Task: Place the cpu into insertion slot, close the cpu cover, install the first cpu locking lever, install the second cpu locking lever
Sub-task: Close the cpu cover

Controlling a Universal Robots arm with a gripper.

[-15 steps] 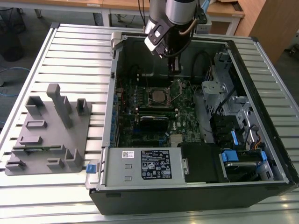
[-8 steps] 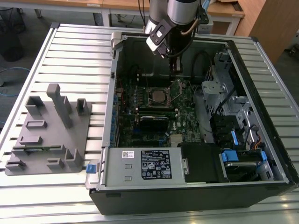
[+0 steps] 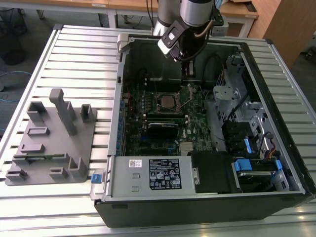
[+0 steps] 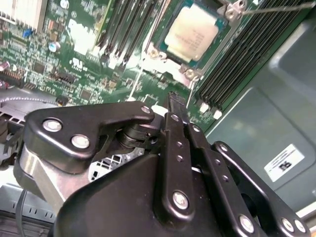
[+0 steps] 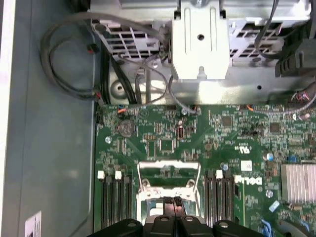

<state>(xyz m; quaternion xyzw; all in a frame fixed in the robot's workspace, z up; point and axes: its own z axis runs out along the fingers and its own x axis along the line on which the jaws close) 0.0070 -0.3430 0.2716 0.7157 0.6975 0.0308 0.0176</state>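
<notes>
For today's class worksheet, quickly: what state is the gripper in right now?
Gripper: closed, fingertips together, holding nothing, close to the cpu.

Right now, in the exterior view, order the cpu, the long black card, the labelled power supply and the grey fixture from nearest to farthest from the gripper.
From the gripper:
1. cpu, mid-board in its socket.
2. long black card, beyond the cpu.
3. power supply, at the case's front edge.
4. grey fixture, outside the case, on the exterior view's left.
</notes>
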